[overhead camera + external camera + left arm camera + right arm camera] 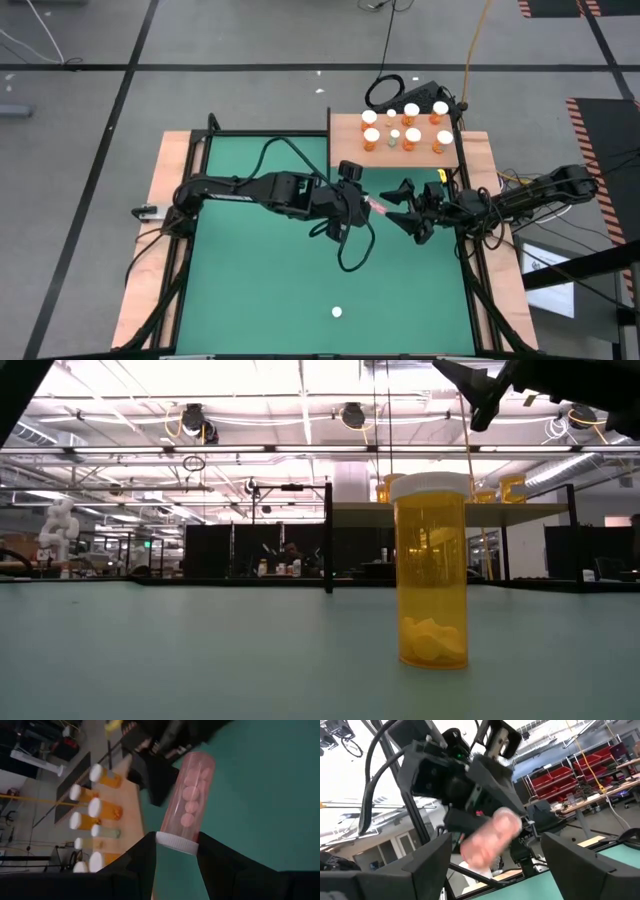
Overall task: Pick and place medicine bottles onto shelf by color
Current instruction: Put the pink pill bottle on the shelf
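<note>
Left gripper: I see my left gripper (176,854) above the middle of the green mat (260,290), its two fingers clamped on the white-cap end of a pink bottle (189,805).
Pink bottle: it sticks straight out from the fingers toward the right arm, round pink tablets showing through its clear wall; from above it is only a short pink sliver (381,207) between the two grippers.
Right gripper: my right gripper (404,206) faces the left one from the mat's right side, jaws spread wide, with the bottle's free end (490,840) lying in the gap between them; I cannot tell whether either finger touches it.
Shelf: the wooden shelf (345,150) sits at the mat's far right corner, carrying a cluster of white-capped orange bottles (412,136) and two small pale bottles (394,133) among them.
Lone bottle: one yellow-orange bottle (431,570) stands upright near the mat's near edge, well apart from both arms; from above only its white cap (337,312) shows.
Hard to see: the pink bottle is blurred in the right wrist view; the shelf's nearest bottles are cut off in the left wrist view.
</note>
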You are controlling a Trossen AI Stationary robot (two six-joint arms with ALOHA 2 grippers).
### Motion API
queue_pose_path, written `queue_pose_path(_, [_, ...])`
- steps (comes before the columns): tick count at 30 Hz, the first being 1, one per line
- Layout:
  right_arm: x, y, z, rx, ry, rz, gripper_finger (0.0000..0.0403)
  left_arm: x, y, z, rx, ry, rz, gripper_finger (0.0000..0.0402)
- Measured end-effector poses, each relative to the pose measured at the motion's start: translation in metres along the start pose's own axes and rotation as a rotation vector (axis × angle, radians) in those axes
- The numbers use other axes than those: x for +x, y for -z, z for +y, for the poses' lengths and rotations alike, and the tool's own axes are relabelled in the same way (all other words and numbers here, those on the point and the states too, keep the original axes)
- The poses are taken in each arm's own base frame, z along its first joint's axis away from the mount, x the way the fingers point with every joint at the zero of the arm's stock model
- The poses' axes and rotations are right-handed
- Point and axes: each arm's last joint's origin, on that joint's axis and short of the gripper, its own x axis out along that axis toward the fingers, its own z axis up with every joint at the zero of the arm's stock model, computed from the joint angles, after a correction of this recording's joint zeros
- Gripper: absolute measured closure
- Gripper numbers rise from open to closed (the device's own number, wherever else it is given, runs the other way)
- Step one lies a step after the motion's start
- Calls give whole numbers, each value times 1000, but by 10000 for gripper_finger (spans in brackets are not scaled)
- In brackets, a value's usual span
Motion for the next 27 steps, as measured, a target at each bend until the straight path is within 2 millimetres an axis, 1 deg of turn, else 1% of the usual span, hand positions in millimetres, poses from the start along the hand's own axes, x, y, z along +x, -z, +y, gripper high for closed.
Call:
queue_pose_path(4, [0,0,0,-8,1,2,125,7,3,-6,12,10,23,268])
queue_pose_path(8, [0,1,0,-9,3,6,156,14,6,-10,23,-17,52,268])
queue_pose_path(11, [0,2,-1,-11,10,20,179,15,6,-10,22,-39,62,268])
queue_pose_path(14, [0,2,-2,-12,32,19,192,14,5,-9,18,-47,54,268])
queue_pose_path(18, [0,5,-5,-20,96,30,187,14,4,-8,14,-57,40,268])
queue_pose_path(24, [0,5,-5,-26,97,34,154,14,2,-7,25,-69,21,268])
queue_pose_path(27, [0,5,-5,-38,96,31,147,14,2,-7,25,-69,21,268])
